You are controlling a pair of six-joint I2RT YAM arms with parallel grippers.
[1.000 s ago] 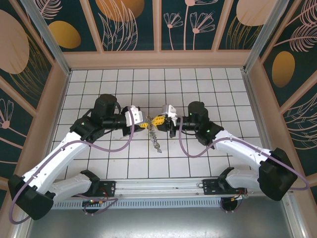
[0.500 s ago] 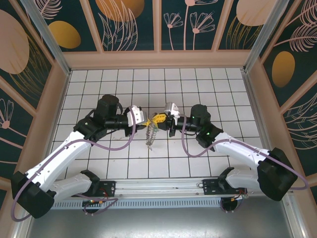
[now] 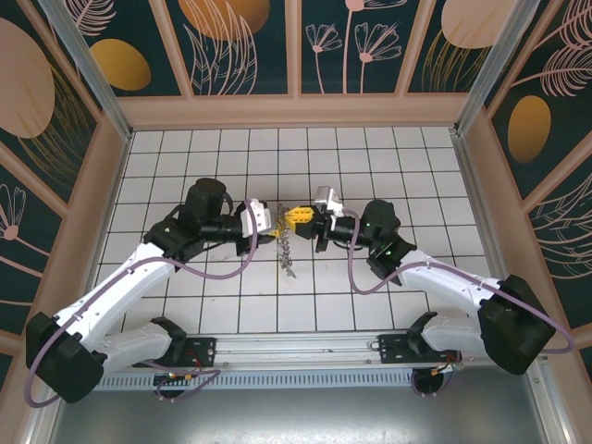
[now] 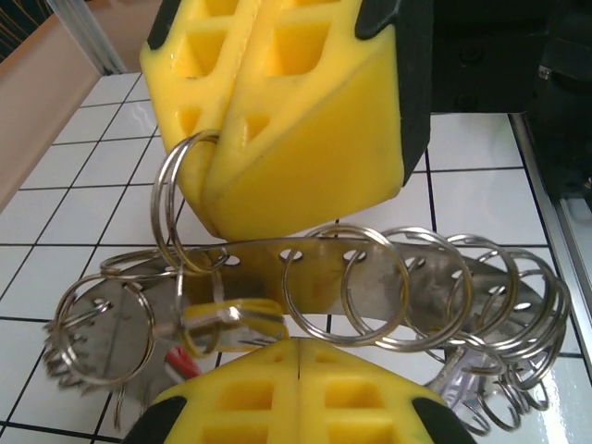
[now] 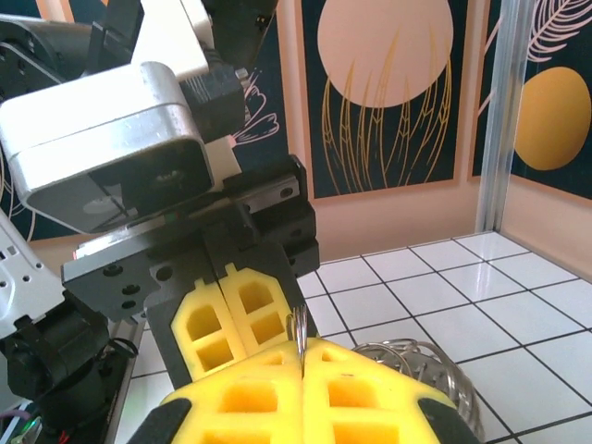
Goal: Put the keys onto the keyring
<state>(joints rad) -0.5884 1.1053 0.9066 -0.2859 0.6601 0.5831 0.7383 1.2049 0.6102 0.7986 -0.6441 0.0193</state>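
The keyring is a curved metal strip hung with several split rings. In the top view it dangles between both grippers, above the tiles. My right gripper is shut on one thin ring of it, and the left wrist view shows that ring pinched in the yellow fingers. My left gripper is shut just below the strip, with nothing visible between its pads. A yellow-headed key and a red head hang by its tips. Tip to tip, the grippers face each other.
White tiled floor lies all round, boxed in by low walls at the back and sides. Purple cables loop under both arms. The rest of the ring bundle hangs left of my right fingers.
Both grippers have shifted slightly to the right, staying tip to tip. The dangling keyring swung left, then back toward the middle.
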